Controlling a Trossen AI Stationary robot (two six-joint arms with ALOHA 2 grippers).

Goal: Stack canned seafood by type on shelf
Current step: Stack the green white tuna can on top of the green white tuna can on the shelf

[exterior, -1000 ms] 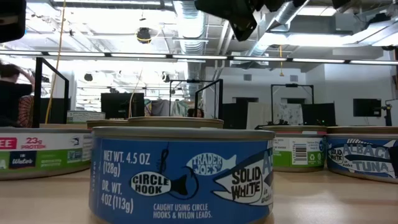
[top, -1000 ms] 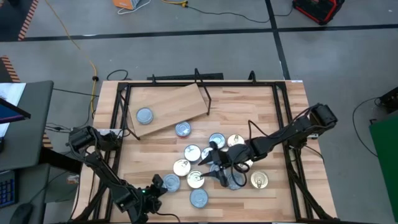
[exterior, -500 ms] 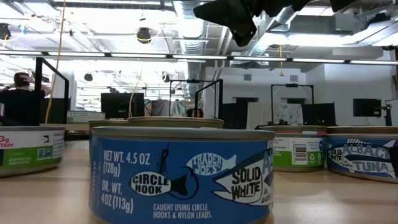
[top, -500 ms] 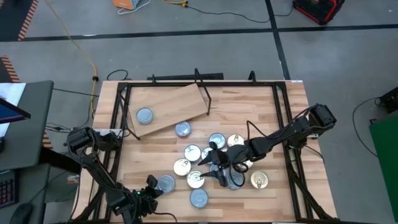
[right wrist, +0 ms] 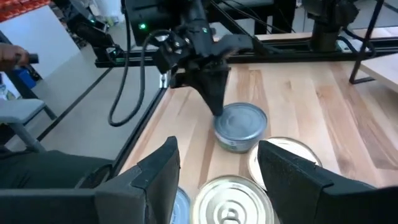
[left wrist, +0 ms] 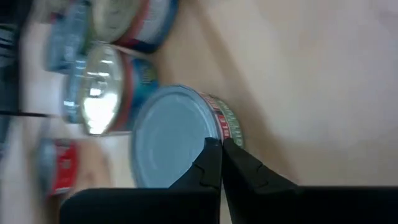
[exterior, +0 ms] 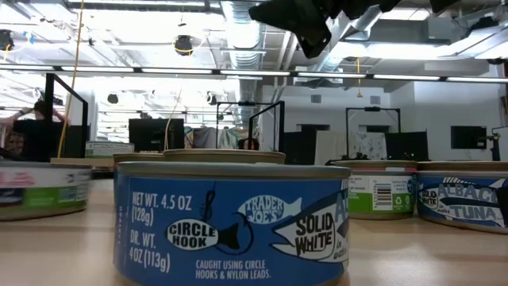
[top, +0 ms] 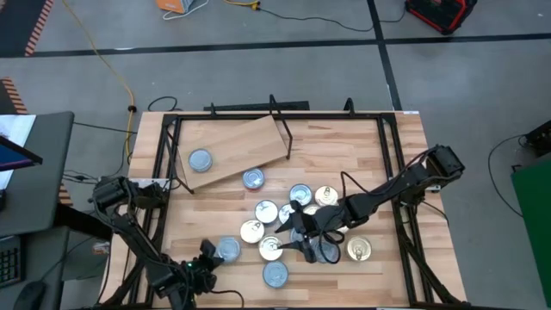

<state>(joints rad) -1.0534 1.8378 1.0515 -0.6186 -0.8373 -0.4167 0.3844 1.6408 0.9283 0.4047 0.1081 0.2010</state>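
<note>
I see the shelf [top: 234, 148], a light plywood board lying askew, one corner toward the tins. One silver-lidded tin [top: 200, 160] sits flat on it. Another tin [top: 253, 179] lies just off its near edge. Beyond that edge I count a loose cluster of flat tins [top: 274, 228], silver and gold lids up; none stacked.

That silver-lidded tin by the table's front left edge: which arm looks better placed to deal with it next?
Probably the left. The left hand, shut, already sits against that tin, while the right hand hangs open over the middle cluster.
</note>
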